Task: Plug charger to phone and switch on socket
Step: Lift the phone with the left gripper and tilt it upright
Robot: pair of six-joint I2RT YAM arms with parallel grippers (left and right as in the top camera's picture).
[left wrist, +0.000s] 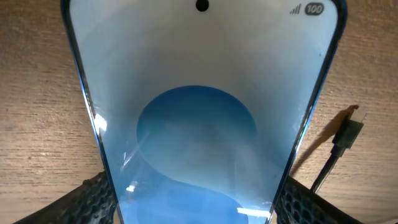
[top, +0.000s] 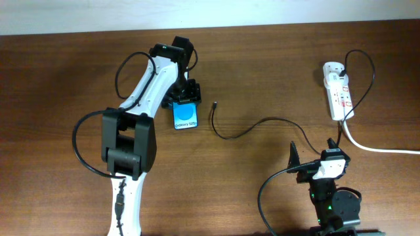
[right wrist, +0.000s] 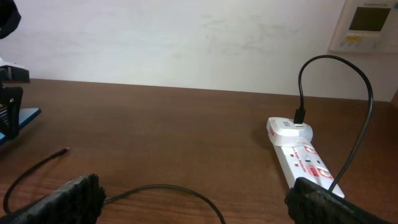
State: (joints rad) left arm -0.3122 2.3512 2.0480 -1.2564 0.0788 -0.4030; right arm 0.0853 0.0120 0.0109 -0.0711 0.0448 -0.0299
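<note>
The phone is held tilted just above the wooden table with its bright blue screen up; it fills the left wrist view. My left gripper is at its far end, one finger against each long edge, shut on it. The charger, a thin black cable, runs from the socket to a free plug tip just right of the phone, also seen in the left wrist view. My right gripper is open and empty near the front edge, with the cable lying below it. The socket also shows in the right wrist view.
A thick white cord runs from the socket off the right edge. A wall panel hangs on the white wall beyond the table. The cable loops above the socket.
</note>
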